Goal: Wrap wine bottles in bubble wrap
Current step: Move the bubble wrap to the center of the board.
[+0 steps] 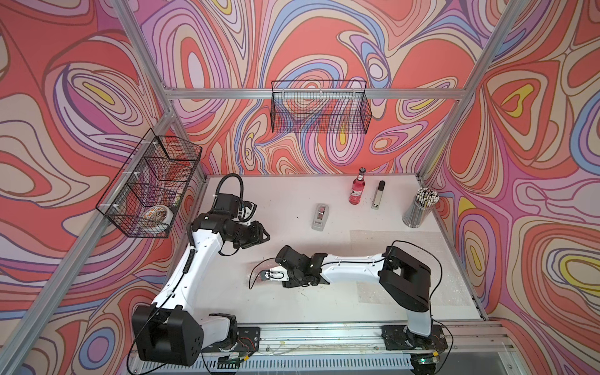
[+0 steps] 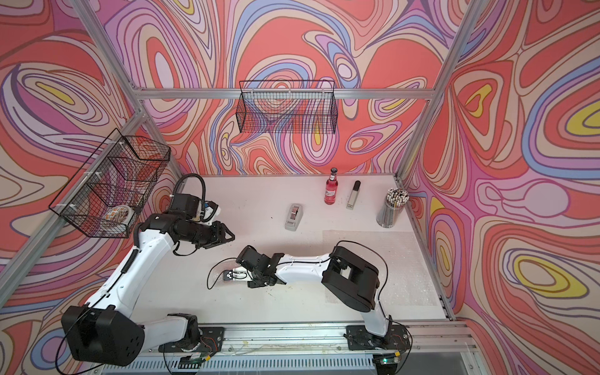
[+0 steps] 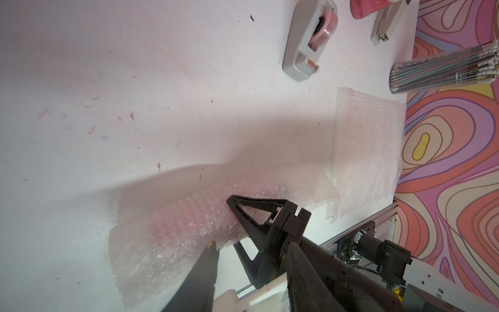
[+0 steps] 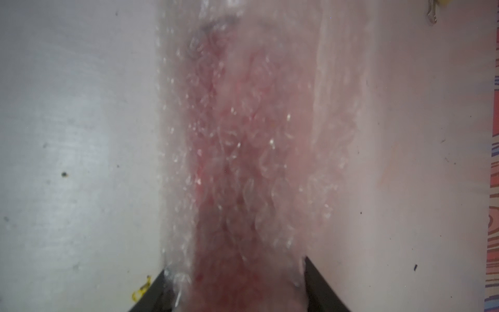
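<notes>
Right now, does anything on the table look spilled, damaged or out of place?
Only small pink-red smears on the bare white table, perhaps dried drips, plus dark specks and a few yellow bits. The standing bottle is upright and capped; the wrapped bottle lies in the right gripper.

Two bottles [image 1: 357, 192] [image 4: 243, 167], two bubble-wrap sheets [image 3: 370, 135] [image 3: 167, 243], two baskets [image 1: 319, 107] [image 1: 143, 194], one tape dispenser [image 1: 320, 217].

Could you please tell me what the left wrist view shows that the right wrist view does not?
Only the left wrist view shows the tape dispenser, stapler, pencil cup, a flat bubble wrap sheet and the right gripper from outside. Only the right wrist view shows single bubbles close up, pink beneath. Both show the wrapped wine bottle on the white table, the jaws either side of it.
</notes>
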Controlling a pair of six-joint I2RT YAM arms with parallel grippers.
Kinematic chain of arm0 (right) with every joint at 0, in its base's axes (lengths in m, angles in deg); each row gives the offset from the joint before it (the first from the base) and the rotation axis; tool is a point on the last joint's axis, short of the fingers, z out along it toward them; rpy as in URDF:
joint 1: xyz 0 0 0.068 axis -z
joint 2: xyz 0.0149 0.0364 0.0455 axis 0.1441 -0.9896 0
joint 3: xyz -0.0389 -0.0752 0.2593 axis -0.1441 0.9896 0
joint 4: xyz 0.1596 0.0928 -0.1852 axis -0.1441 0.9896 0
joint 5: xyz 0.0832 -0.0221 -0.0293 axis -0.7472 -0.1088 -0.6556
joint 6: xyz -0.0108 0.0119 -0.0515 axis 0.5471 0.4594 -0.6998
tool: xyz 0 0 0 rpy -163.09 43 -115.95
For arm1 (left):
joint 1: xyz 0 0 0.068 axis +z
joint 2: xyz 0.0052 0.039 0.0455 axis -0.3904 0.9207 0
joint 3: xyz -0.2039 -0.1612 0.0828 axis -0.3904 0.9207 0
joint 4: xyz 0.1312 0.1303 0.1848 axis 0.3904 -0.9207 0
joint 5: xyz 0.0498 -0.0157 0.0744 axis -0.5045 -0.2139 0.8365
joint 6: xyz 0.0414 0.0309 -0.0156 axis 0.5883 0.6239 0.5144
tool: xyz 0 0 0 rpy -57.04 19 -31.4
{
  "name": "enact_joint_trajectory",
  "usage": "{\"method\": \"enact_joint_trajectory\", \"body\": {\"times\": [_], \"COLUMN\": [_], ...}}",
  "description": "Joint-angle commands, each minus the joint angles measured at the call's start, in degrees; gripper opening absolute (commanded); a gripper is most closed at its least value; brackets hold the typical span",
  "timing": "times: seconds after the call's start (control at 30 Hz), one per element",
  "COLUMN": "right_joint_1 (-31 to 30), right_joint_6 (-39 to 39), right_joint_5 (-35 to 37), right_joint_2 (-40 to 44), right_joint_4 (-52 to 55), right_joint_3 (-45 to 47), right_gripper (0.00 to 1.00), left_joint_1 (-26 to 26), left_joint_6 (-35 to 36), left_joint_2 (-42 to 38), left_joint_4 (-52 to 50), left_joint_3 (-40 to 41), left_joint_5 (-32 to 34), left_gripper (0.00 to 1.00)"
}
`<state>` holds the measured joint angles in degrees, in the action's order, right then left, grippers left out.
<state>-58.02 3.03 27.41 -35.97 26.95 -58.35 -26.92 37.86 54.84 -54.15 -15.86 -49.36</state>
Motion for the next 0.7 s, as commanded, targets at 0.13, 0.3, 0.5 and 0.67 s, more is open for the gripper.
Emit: {"method": "enact_joint_trajectory", "body": {"times": [0.13, 0.3, 0.5, 0.67], "right_joint_1": [-4.3, -5.4, -5.9, -5.8], "right_joint_6": [6.6, 9.0, 10.0, 10.8], "right_joint_5": [-2.6, -1.5, -0.8, -3.1], "right_joint_2": [-10.0, -16.8, -16.8, -3.6], "right_joint_4": [2.2, 5.6, 5.8, -0.3], "right_joint_3": [-15.0, -25.0, -27.2, -12.7], "right_gripper": [0.48, 0.51, 0.71, 0.88], "left_joint_1": [3.0, 4.5, 4.9, 4.9], "left_joint_6": [5.5, 6.7, 7.1, 6.9], "left_joint_2": [4.6, 5.8, 6.2, 6.6], "left_joint_4": [-3.5, -3.7, -3.0, -1.9], "left_joint_3": [-4.1, -5.2, -4.8, -3.9], "left_joint_5": [2.1, 1.0, -1.0, -4.2], "left_gripper": [0.44, 0.44, 0.45, 0.46]}}
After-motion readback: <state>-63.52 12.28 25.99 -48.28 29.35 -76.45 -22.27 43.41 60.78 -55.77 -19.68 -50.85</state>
